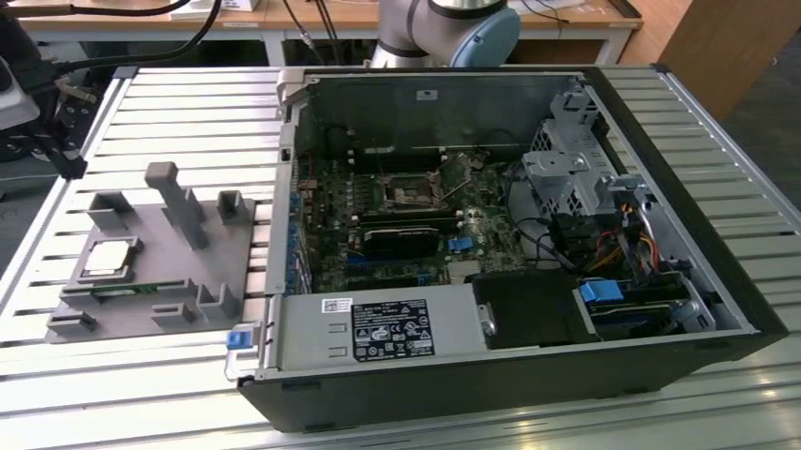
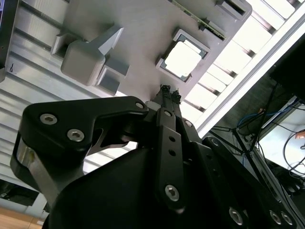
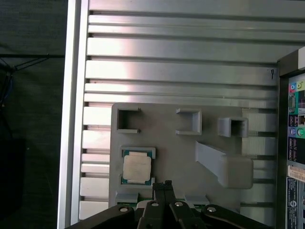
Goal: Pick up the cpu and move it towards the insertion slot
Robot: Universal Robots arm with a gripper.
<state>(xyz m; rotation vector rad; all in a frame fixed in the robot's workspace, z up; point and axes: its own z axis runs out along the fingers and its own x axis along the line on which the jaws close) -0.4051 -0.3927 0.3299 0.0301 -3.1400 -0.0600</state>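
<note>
Slatted table (image 1: 175, 103), grey fixture (image 1: 238, 255); cpu (image 1: 111, 256) seated inside

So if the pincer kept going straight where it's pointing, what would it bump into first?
Probably the grey fixture, right beside the cpu. The pincer points just off the cpu's edge, though depth is hard to judge.

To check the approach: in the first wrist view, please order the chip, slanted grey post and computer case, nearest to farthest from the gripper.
1. chip, right beside the gripper.
2. slanted grey post, on the gripper's other side.
3. computer case, beyond the post.
</note>
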